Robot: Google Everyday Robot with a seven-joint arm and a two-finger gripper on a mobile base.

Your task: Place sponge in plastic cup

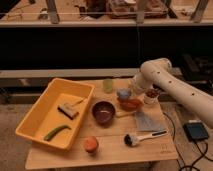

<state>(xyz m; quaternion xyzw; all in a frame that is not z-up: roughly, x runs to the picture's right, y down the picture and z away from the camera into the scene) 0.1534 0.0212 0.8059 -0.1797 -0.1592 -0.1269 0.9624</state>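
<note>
The wooden table (110, 152), in a dim room, carries one yellow bin (50, 119), two bowls (103, 111) and one plastic cup (108, 85). The gripper (129, 92) hangs beside the cup, jaws closed, apparently on the sponge (123, 93).

A single camera covers the scene. It sits high in front of the wooden table (150, 150) and tilts down across it, facing the dark rack and pale rail (100, 22) behind. It stands well back: the whole tabletop fits in the frame, from the yellow tub (35, 127) at the left edge to the floor on the right. The table looks slightly skewed, with its near edge low in the frame. The white arm (175, 87) enters from the right border. Its gripper (131, 91), fingers closed, sits just right of centre, well above the table's rear half, beside the sponge (123, 93).
</note>
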